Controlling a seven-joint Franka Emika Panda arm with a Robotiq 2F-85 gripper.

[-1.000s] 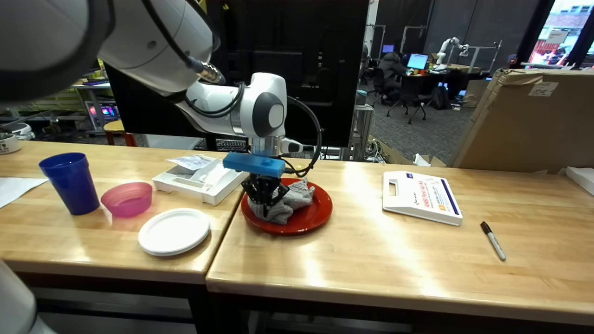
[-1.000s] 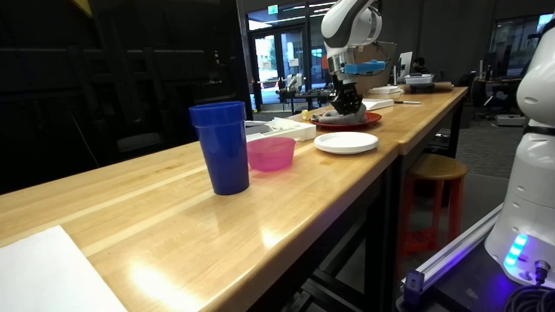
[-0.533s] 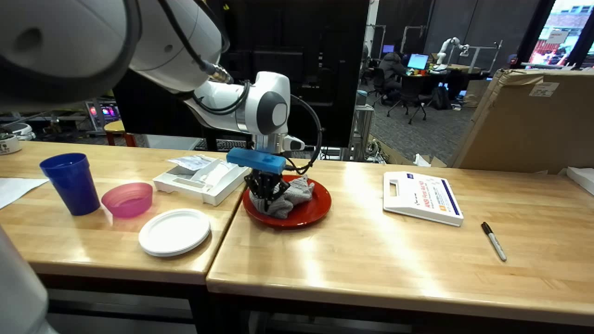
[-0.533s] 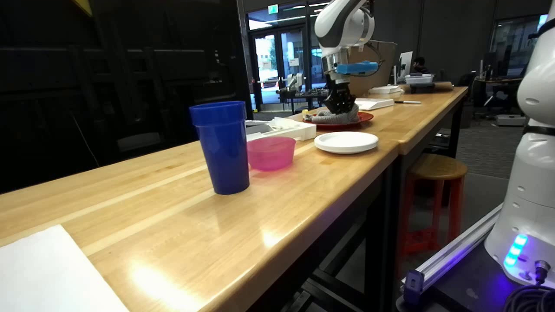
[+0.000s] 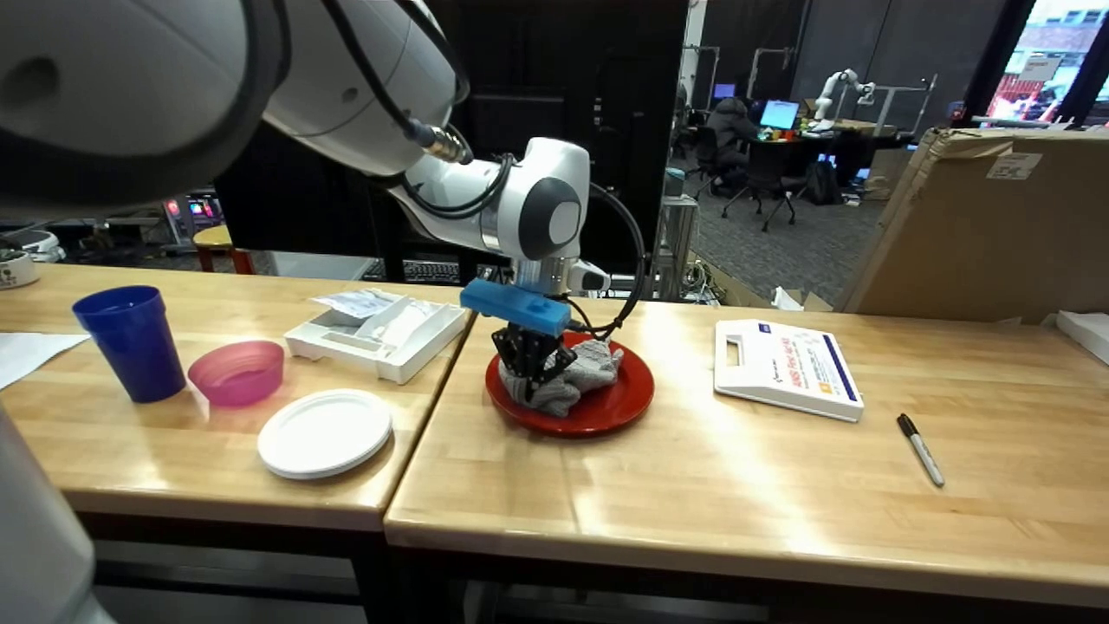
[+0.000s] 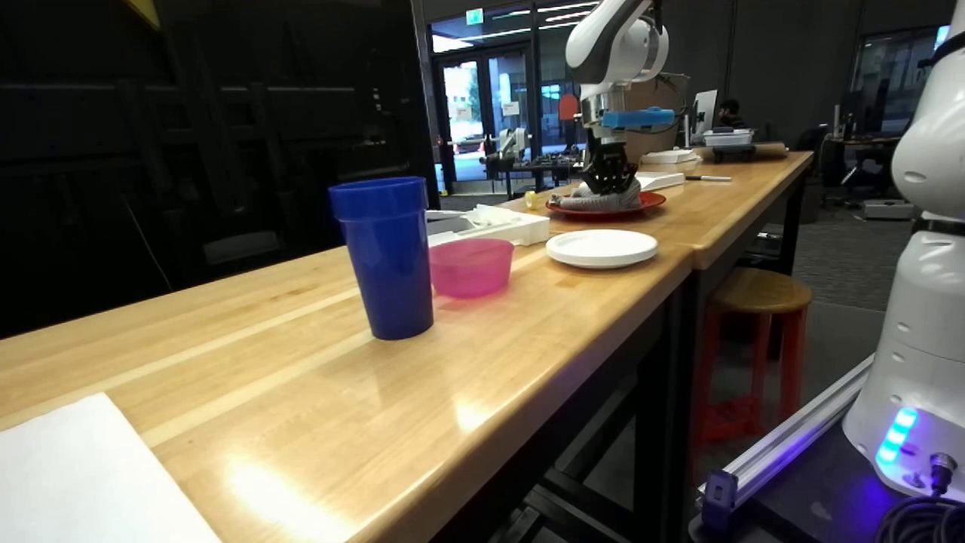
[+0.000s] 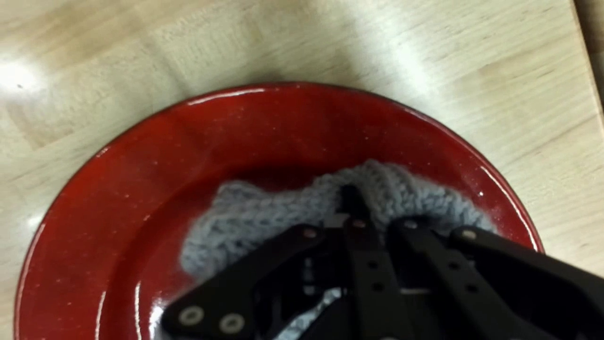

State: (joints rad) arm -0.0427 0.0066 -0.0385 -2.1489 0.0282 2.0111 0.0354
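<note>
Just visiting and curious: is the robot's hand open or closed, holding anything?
Gripper: closed, pressed into the grey cloth; whether it grips any can't be told.

One red plate (image 5: 630, 388), one gray knit cloth (image 5: 596, 366), one blue cup (image 5: 136, 347), one pink bowl (image 6: 473, 269), one marker (image 5: 921, 449)

Pale wooden tables (image 5: 676, 503) seen side by side across lower frame in exterior view. Centre: red plate (image 5: 619, 399) set. Right: white first-aid case (image 5: 788, 368), black-capped marker (image 5: 923, 451) laid. Left: blue cup (image 5: 143, 347), pink bowl (image 5: 238, 390), stacked white plates (image 5: 325, 433), open white tray (image 5: 429, 351) placed; paper (image 5: 35, 354) cut off by edge.
</note>
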